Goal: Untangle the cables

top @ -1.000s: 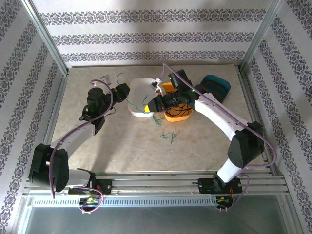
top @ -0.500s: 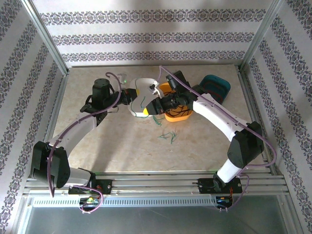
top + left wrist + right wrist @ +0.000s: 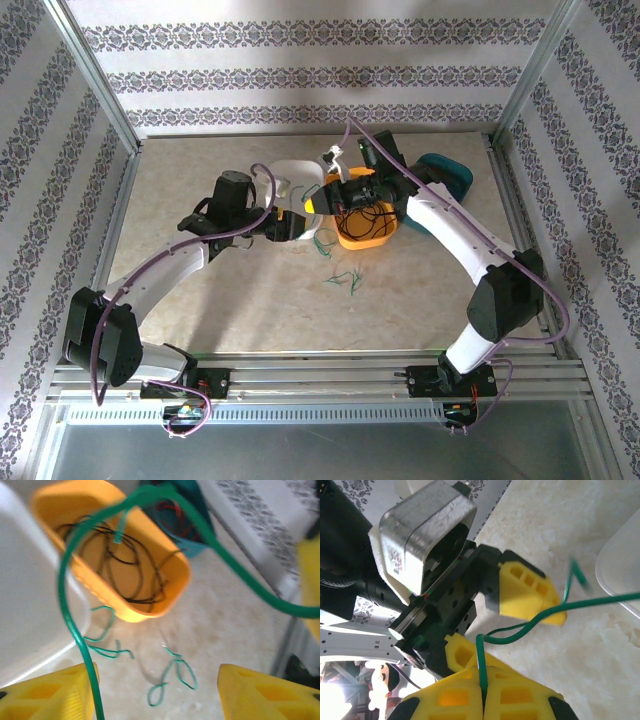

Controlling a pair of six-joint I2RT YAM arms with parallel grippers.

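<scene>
Green cable: pinched at one end in your right tool, apparently to lift it clear over the counter's far middle, while your left tool stands wide astride it, gripping nothing; black cables lie in the orange bin.

I had my claw clamped on a green wire that curved right, past the other claw's spread fingers ahead.
</scene>
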